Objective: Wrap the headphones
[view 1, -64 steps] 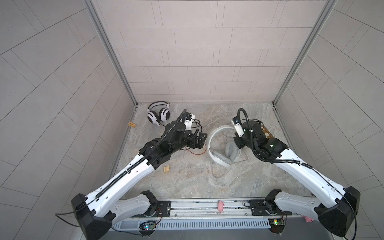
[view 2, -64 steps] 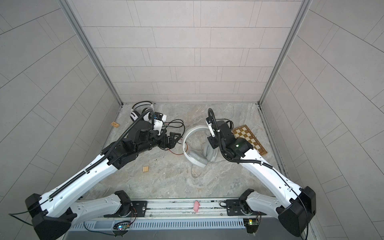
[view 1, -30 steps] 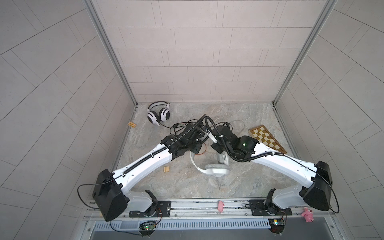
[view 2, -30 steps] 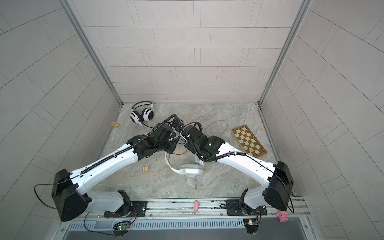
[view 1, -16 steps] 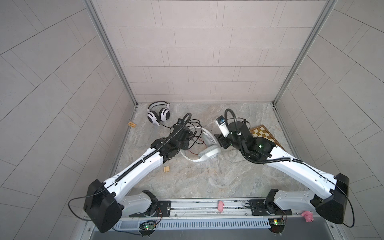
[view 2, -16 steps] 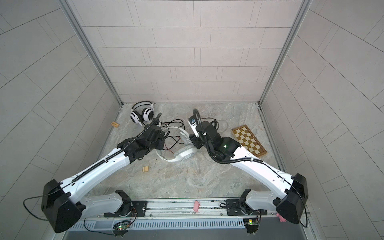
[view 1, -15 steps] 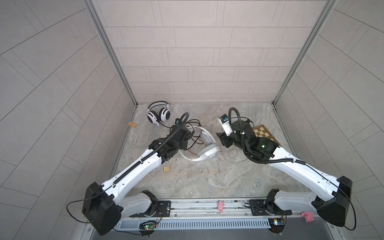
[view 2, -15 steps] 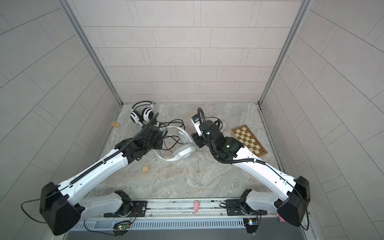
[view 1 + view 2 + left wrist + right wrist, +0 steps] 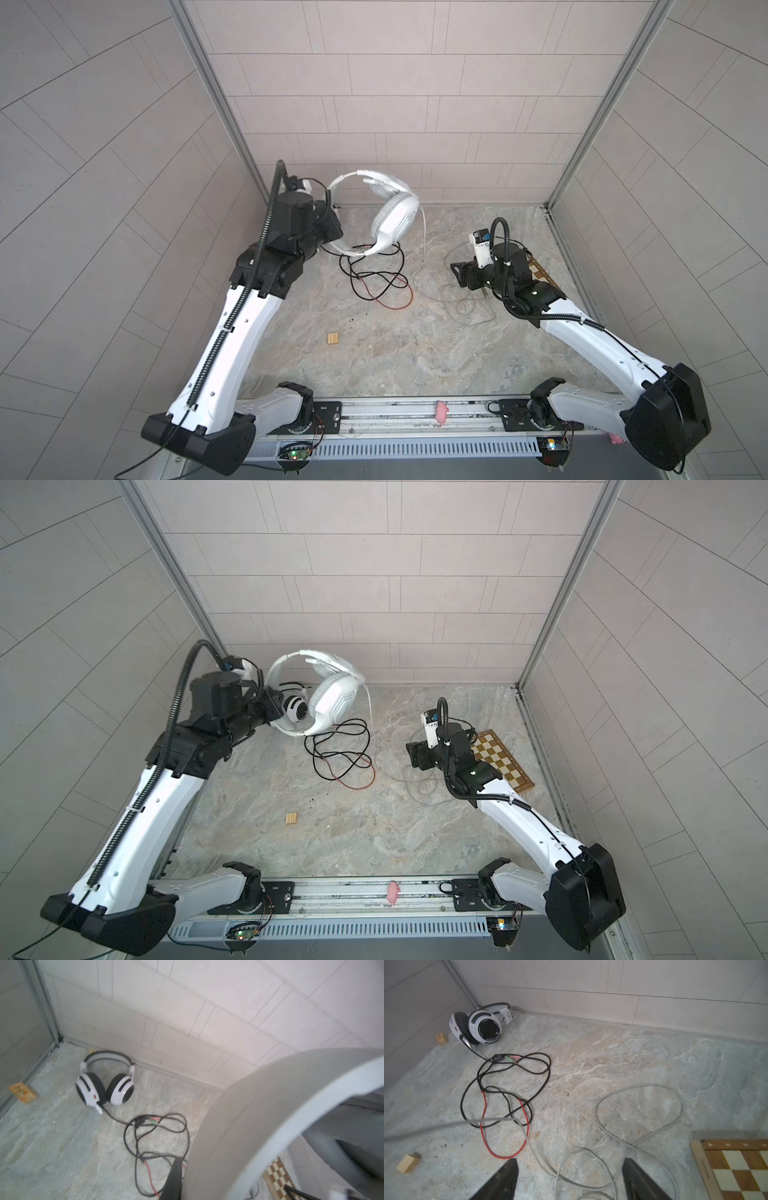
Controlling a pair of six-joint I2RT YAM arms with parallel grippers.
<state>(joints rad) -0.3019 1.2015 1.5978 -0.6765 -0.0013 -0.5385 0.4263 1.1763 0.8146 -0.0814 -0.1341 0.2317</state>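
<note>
— Where is the pale-grey headset (image 9: 392,216) found?
— It is held up off the table (image 9: 395,353), in the upper middle of both top views. Its band is clamped in the left gripper (image 9: 334,232), whose jaws are closed on it, and one cup is seen hanging tilted below the band.
— And its cord?
— The whitish cable (image 9: 424,237) is seen dropping from the cup to the table, where it is laid in loose loops at centre right, close to the right gripper (image 9: 457,274).
— Is anything gripped there?
— Nothing is seen clamped. In the right wrist view the jaws are spread wide, and a stretch of the whitish cable is seen on the table between them. Whether it is touched cannot be told.
— The other headset?
— The striped headset (image 9: 296,707) is set in the far left corner and is seen through the loop of the raised band in a top view. Its black-red cable (image 9: 374,274) is spread in a tangle on the table, just below the raised headset in the frame.
— What else is shown?
— A chessboard (image 9: 503,762) is laid at the right edge, partly covered by the right arm. A wooden block (image 9: 332,338) is seen lower down, left of centre, well apart from both cables.
</note>
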